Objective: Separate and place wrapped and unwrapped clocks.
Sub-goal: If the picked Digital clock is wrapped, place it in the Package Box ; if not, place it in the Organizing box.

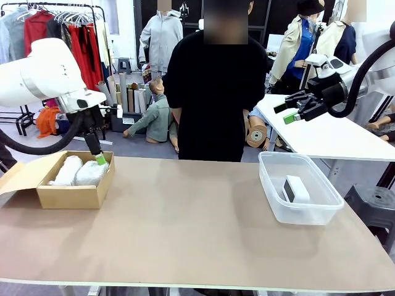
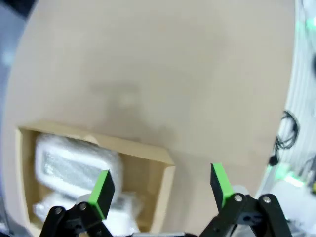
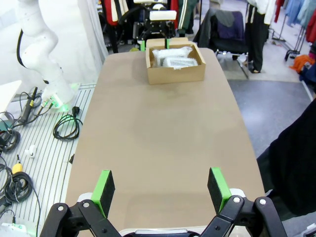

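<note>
sorting looks finished: both wrapped clocks lie in the cardboard box under the wide, empty left tool; the unwrapped clock sits in the plastic tub below the wide right tool. next, likely only retreat.

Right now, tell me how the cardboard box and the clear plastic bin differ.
The cardboard box is brown, opaque, flap open, at the table's left; the clear plastic bin is see-through and sits at the right. The box holds two film-wrapped bundles; the bin holds one bare white clock. Both are open-topped and rectangular.
</note>
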`<state>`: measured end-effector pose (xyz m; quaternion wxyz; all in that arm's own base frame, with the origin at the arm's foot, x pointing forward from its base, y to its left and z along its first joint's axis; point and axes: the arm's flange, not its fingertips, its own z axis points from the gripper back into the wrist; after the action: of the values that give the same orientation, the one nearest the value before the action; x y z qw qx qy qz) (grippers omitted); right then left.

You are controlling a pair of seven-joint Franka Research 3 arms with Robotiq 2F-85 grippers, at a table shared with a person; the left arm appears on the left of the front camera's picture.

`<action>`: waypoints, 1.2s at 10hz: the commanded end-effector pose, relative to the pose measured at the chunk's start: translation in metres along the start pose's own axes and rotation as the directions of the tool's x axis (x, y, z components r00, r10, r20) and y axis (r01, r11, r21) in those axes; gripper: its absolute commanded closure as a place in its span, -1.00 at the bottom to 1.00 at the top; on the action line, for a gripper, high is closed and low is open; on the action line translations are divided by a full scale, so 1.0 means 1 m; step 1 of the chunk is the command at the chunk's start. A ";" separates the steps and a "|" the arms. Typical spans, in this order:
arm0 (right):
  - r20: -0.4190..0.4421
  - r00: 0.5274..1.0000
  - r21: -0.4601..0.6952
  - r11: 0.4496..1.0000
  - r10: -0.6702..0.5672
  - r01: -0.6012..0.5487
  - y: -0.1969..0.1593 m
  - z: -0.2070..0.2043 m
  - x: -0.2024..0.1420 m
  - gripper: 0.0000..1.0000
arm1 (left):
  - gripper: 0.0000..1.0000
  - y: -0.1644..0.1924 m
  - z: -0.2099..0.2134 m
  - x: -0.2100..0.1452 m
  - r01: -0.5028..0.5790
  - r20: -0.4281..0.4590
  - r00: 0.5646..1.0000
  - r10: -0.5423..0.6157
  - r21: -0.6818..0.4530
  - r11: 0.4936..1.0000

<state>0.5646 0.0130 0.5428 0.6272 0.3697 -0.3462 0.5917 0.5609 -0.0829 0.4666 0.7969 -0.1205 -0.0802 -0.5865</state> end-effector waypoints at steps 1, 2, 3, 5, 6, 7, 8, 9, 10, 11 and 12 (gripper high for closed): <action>-0.003 1.000 -0.003 1.000 0.003 -0.003 0.000 0.001 0.001 -1.00 | -1.00 -0.005 0.014 -0.007 0.200 0.122 0.971 -0.206 0.066 0.978; -0.003 1.000 -0.003 1.000 0.003 -0.003 0.000 0.001 0.001 -1.00 | -1.00 -0.007 0.015 -0.005 0.254 0.194 0.946 -0.262 0.065 0.965; -0.003 1.000 -0.003 1.000 0.003 -0.003 0.000 0.001 0.001 -1.00 | -1.00 -0.007 0.020 -0.007 0.295 0.281 0.912 -0.297 0.052 0.954; -0.003 1.000 -0.003 1.000 0.003 -0.003 0.000 0.001 0.001 -1.00 | -1.00 0.004 0.031 -0.006 0.074 0.347 0.934 -0.085 0.043 0.996; -0.003 1.000 -0.003 1.000 0.003 -0.003 0.000 0.001 0.001 -1.00 | -1.00 -0.002 0.029 0.008 0.263 0.249 0.927 -0.279 0.094 0.960; -0.003 1.000 -0.003 1.000 0.003 -0.003 0.000 0.001 0.001 -1.00 | -1.00 -0.002 0.029 0.008 0.263 0.249 0.927 -0.279 0.094 0.960; -0.003 1.000 -0.003 1.000 0.003 -0.003 0.000 0.001 0.001 -1.00 | -1.00 -0.002 0.029 0.008 0.263 0.249 0.927 -0.279 0.094 0.960; -0.003 1.000 -0.003 1.000 0.003 -0.003 0.000 0.001 0.001 -1.00 | -1.00 0.000 0.030 0.005 0.225 0.296 0.925 -0.239 0.081 0.971; -0.003 1.000 -0.003 1.000 0.003 -0.003 0.000 0.001 0.001 -1.00 | -1.00 0.006 0.020 0.007 0.293 0.388 0.873 -0.296 0.067 0.954; -0.003 1.000 -0.003 1.000 0.003 -0.003 0.000 0.001 0.001 -1.00 | -1.00 0.014 0.019 0.005 0.315 0.447 0.836 -0.317 0.082 0.946; -0.003 1.000 -0.003 1.000 0.003 -0.003 0.000 0.001 0.001 -1.00 | -1.00 0.021 0.022 0.004 0.353 0.493 0.793 -0.357 0.105 0.930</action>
<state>0.5646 0.0131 0.5428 0.6271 0.3697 -0.3462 0.5917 0.5733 -0.0854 0.4862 0.6595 -0.2196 -0.2790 -0.6626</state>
